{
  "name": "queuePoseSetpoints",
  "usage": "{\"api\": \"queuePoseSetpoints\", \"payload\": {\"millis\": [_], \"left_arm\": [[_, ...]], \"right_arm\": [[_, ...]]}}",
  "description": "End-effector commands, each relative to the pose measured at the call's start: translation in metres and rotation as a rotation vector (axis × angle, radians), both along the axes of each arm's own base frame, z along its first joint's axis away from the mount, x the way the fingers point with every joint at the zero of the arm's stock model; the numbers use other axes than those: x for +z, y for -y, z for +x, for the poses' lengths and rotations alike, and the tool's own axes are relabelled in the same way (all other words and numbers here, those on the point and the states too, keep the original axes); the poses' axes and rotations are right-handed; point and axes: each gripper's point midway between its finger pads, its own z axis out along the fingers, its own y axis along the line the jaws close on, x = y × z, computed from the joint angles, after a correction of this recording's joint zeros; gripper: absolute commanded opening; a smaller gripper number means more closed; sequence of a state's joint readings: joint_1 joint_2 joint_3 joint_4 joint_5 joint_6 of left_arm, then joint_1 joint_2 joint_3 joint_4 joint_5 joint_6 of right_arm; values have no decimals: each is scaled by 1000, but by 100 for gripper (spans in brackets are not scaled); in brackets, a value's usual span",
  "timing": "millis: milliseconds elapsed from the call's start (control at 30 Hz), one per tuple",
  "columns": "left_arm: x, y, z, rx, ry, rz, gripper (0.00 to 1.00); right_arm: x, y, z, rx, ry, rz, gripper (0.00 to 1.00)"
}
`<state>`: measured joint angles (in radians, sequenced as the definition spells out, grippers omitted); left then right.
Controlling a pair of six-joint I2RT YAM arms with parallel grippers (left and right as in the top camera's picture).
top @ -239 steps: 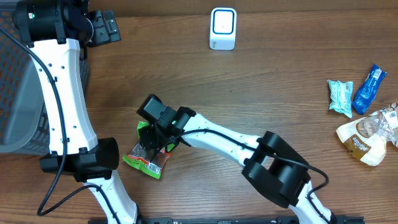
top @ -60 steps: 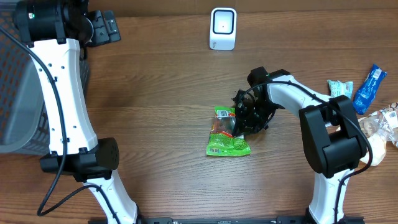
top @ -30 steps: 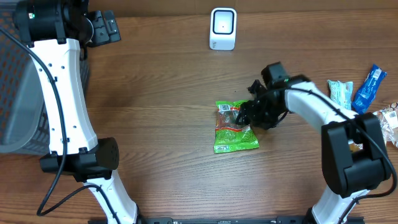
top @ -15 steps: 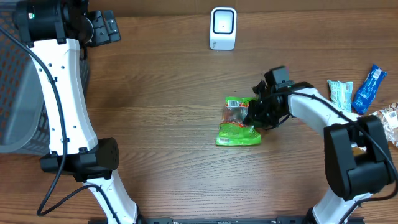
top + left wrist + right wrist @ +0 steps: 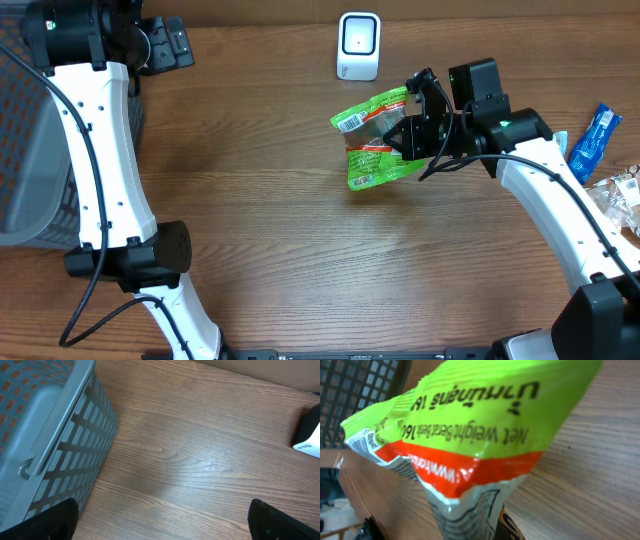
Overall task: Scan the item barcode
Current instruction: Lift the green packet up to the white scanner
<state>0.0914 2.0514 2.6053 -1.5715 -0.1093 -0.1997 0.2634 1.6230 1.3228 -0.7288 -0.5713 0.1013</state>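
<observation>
The right gripper is clamped on a green snack bag, holding it off the tabletop near the white scanner at the far edge. The left gripper is spread wide beside the basket at the left edge.

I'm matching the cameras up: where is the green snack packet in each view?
Overhead: green snack packet upper centre, pinched in the right gripper.
Left wrist: not in it.
Right wrist: fills most of the frame.
Shared landmark: grey basket, on the left in every view.
</observation>
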Motion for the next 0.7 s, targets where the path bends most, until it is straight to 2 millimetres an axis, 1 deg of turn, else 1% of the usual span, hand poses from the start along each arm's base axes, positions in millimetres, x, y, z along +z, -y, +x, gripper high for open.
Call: {"api": "queuePoseSetpoints", "payload": {"millis": [0,133,167,200,233,367,400,500,533,667], "left_arm": [[13,3,-4,-16,32,12,100],[13,3,-4,-16,32,12,100],[13,3,-4,-16,32,12,100],[13,3,-4,-16,32,12,100],[14,3,-4,-16,33,12,100],[13,3,-4,-16,32,12,100],[13,3,-4,-16,32,12,100],[13,3,-4,-16,32,12,100],[13,3,-4,-16,32,12,100],[13,3,-4,-16,32,12,100]], "right_arm": [[32,1,14,-81,46,22,4],[22,19,29,-215,73,-104,4],[18,28,35,-272,99,-173,4],[16,44,44,-367,149,-281,4],[18,54,52,-436,200,-361,4],[30,74,73,-599,353,-528,4],[37,80,84,-671,424,-583,4],[44,82,105,-711,544,-665,4],[43,82,111,-717,569,-683,4],[37,89,146,-777,715,-827,4]]}}
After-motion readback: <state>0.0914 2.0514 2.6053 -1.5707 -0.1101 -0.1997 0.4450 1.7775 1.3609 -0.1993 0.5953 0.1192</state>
